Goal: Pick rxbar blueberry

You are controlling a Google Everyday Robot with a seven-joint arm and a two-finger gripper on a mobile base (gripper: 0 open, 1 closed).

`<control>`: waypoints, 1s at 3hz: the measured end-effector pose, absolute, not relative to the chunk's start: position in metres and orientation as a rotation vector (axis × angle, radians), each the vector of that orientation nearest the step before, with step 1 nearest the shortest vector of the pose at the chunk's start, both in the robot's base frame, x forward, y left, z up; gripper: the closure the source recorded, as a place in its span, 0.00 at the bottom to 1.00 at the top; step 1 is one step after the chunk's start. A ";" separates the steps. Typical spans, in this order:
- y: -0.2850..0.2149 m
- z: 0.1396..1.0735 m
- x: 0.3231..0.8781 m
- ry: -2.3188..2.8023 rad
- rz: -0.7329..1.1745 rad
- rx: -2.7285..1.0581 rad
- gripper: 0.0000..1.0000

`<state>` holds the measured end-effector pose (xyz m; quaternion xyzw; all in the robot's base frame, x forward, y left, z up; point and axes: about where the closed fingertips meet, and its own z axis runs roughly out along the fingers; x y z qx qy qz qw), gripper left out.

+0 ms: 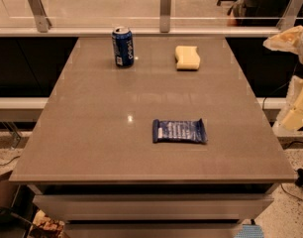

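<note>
The rxbar blueberry (179,131) is a flat dark-blue wrapped bar with pale print. It lies flat on the grey table (92,133), right of centre and toward the front edge, long side left to right. My gripper (296,105) shows only as pale cream arm parts at the right edge of the view. It is beyond the table's right side, well right of the bar and apart from it. It holds nothing that I can see.
An upright blue soda can (123,46) stands at the back left of the table. A pale yellow sponge block (187,57) lies at the back right. A glass barrier with metal posts (165,4) runs behind the table. Drawers sit below the front edge.
</note>
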<state>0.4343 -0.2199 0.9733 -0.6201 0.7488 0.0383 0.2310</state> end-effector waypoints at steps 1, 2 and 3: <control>-0.219 0.959 0.445 1.964 0.264 -1.713 0.00; -0.216 0.943 0.451 1.865 0.381 -1.687 0.00; -0.215 0.925 0.451 1.788 0.455 -1.630 0.00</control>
